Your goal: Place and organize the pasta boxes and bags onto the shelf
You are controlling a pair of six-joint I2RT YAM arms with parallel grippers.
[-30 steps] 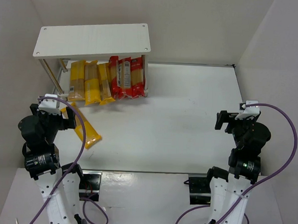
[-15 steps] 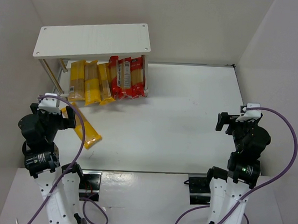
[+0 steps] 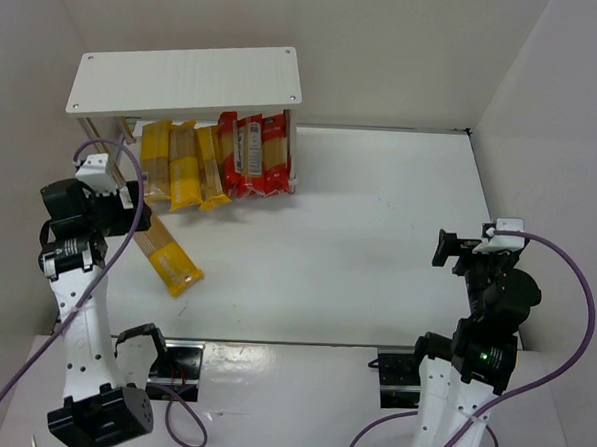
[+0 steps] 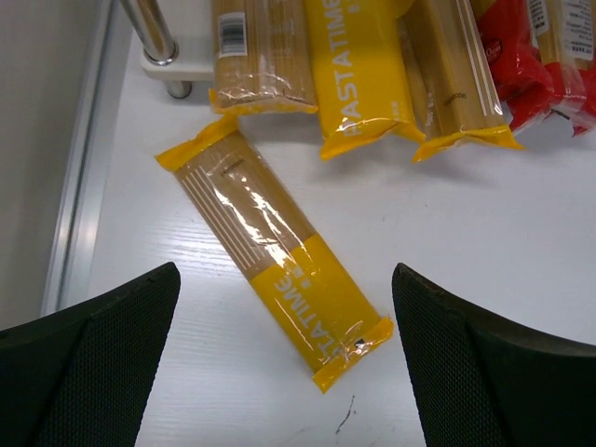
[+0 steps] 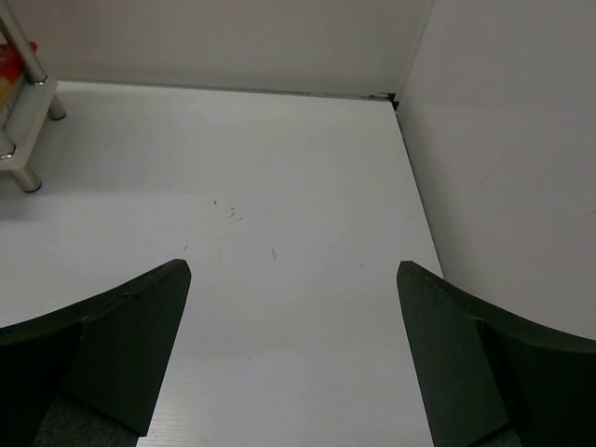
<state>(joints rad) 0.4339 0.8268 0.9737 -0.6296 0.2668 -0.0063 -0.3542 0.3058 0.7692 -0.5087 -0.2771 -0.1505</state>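
The white shelf (image 3: 186,80) stands at the back left. Under its top lie several yellow spaghetti packs (image 3: 181,167) and a few red ones (image 3: 250,156), ends sticking out toward me. One loose yellow pack (image 3: 171,259) lies slanted on the table in front of them. My left gripper (image 3: 134,213) hangs open and empty above that pack's far end. In the left wrist view the loose pack (image 4: 275,256) lies between the open fingers of the left gripper (image 4: 284,279), well below them. My right gripper (image 3: 445,248) is open and empty at the right, over bare table (image 5: 293,270).
Walls close the table on the left, back and right. The shelf's metal leg (image 4: 154,33) and foot rail stand just beyond the loose pack. The shelf's right foot (image 5: 23,130) shows at the left edge of the right wrist view.
My left arm has come down and swung back and left toward the shelf, uncovering most of the loose yellow pack. My right arm has barely moved. The packs have not moved.
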